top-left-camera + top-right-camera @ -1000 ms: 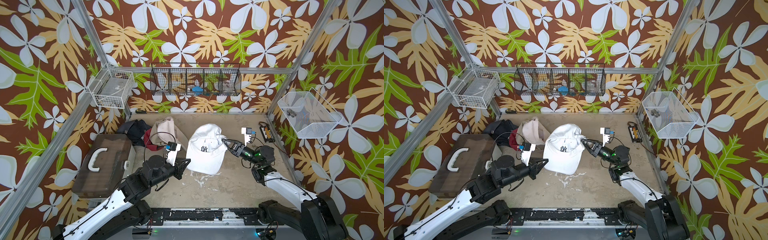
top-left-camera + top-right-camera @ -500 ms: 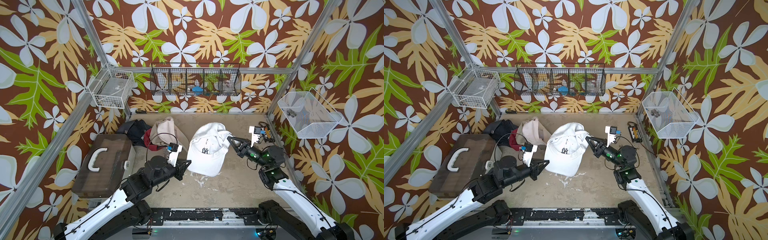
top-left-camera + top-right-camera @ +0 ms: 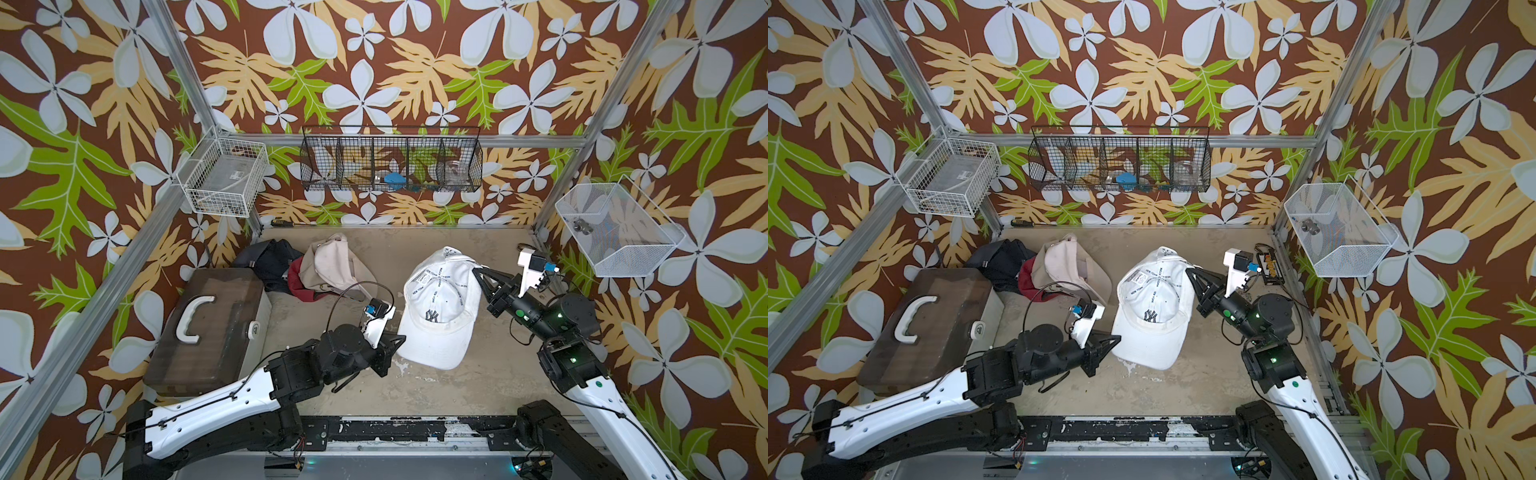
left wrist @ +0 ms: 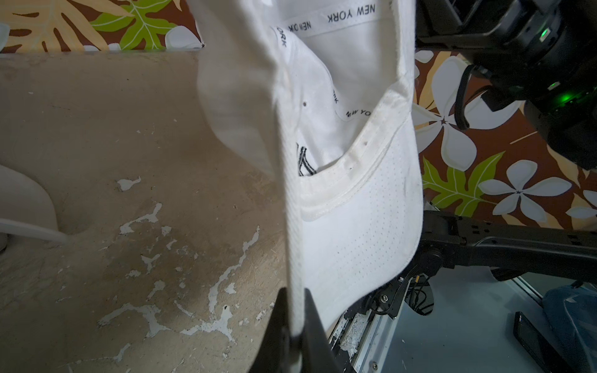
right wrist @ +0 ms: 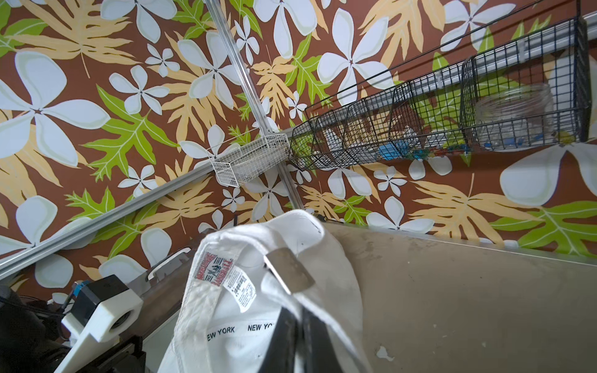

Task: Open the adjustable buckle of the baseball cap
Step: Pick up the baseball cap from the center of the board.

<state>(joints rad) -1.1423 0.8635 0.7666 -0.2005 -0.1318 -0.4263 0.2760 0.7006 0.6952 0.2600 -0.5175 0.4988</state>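
1. While clamped at both ends, the white baseball cap [image 3: 440, 303] is held inside-up over the middle of the table [image 3: 415, 390], with its brim toward the front edge
2. Left gripper [image 4: 295, 323]: fingers pressed together on the brim's edge. Right gripper [image 5: 300, 326]: pinched tight on white fabric at the cap's rear
3. Buckle [image 5: 289, 271]: a metal plate just beyond the right gripper's tips, partly wrapped by the cap's folded rear. It cannot be made out in the top views
4. Surroundings: a heap of other caps [image 3: 328, 266] lies rear left, apart from the held cap. A brown case [image 3: 208, 324] with a white handle sits at the left edge. A screwdriver [image 3: 1021, 223] lies along the back edge, and a circuit board [image 3: 1268, 268] lies near the right rear corner
5. Containers: the white wire basket [image 3: 224, 183] holds a flat pale item that cannot be identified. The black wire rack [image 3: 390, 160] holds a blue object [image 3: 394, 178], a clear jar [image 3: 1185, 172] and small oddments. The white mesh basket [image 3: 615, 232] holds one grey metal piece [image 3: 582, 226]
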